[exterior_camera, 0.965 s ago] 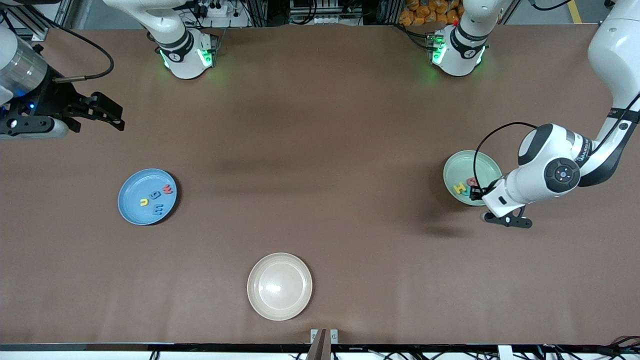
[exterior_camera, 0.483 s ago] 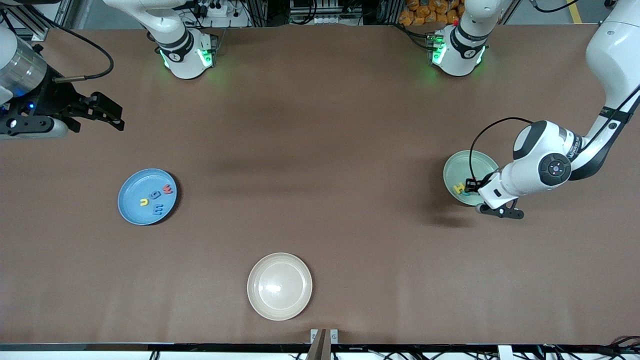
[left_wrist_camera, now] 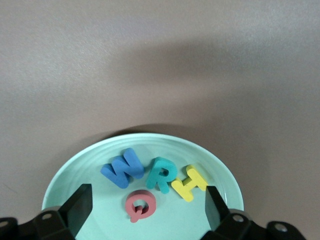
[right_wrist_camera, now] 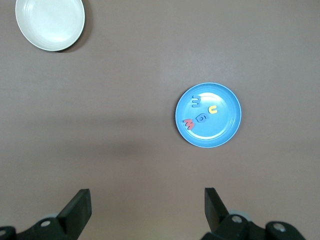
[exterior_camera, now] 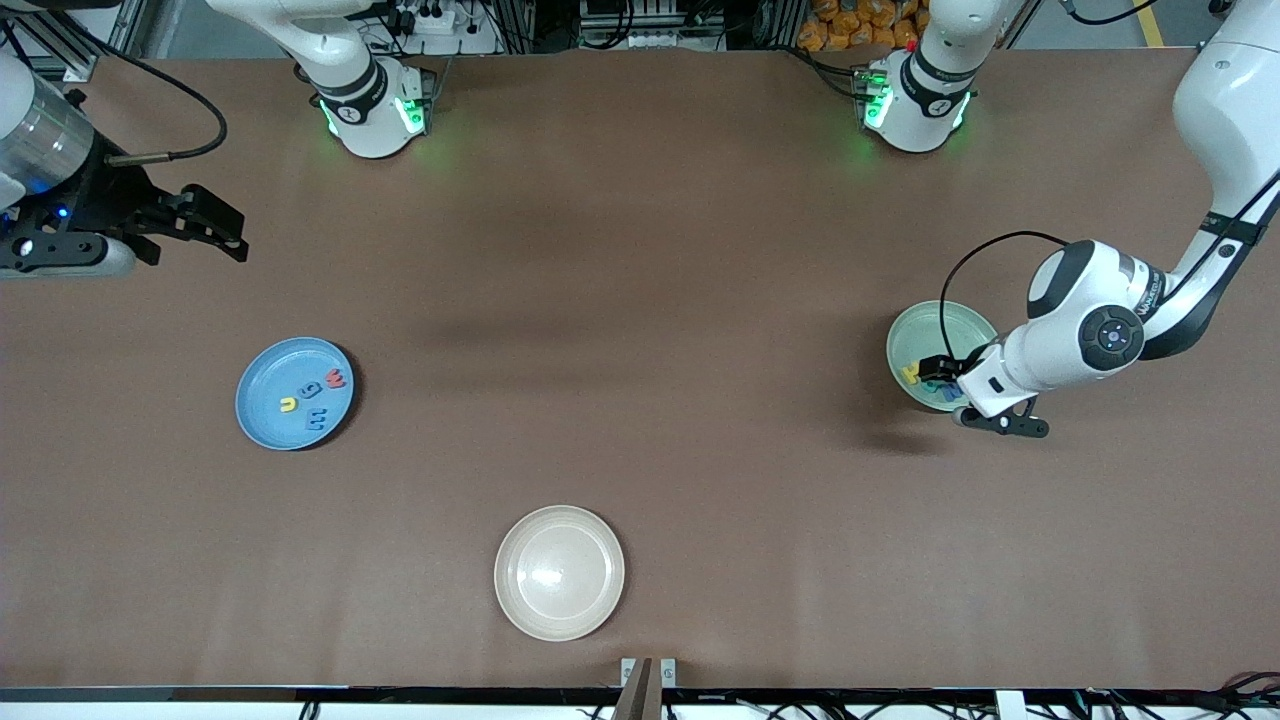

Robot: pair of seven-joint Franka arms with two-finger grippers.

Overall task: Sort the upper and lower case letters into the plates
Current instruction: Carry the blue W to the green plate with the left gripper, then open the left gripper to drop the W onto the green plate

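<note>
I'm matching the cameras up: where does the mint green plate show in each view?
Front view: mint green plate at the left arm's end of the table, partly covered by the left gripper.
Left wrist view: plate below the open jaws, holding four letters.
Right wrist view: not in it.
Shared landmark: yellow H.

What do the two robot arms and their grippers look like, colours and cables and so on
Both arms are glossy white with dark grey joint bands and green lights glowing at their bases. The left arm has a round dark cap with a small light and a looping black cable. The left gripper and right gripper have black fingers; a black cable trails above the right one.
</note>
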